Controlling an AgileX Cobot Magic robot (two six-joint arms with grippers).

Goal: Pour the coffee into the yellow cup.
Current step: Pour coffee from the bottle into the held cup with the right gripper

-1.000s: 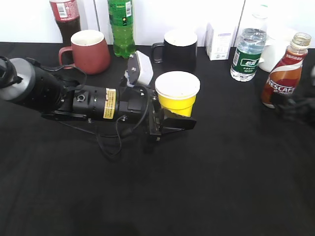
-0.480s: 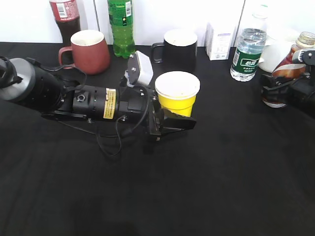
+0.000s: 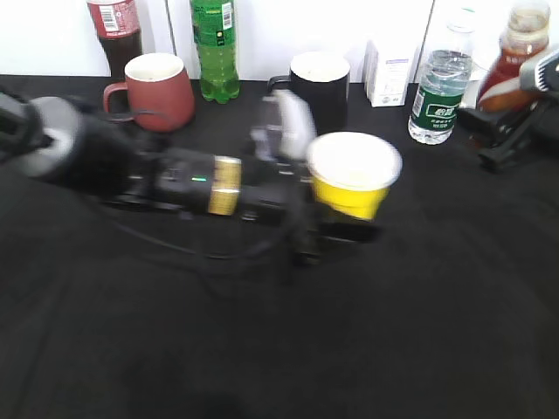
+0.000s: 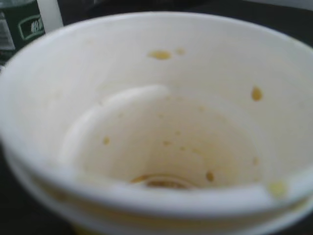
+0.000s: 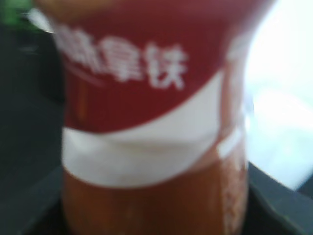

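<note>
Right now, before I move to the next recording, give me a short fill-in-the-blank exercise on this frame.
1. The left gripper holds the yellow cup, whose inside is ____ in colour.
2. The coffee bottle in the right gripper has ____ on its mouth.
3. The maroon mug stands between the cola bottle and the ____ soda bottle.
Missing words: white; no cap; green

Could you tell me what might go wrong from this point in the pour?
The yellow cup is blurred in the left gripper, so it may swing or tip. The coffee bottle in the right gripper is far from it, near the water bottle, which it might knock.
</note>
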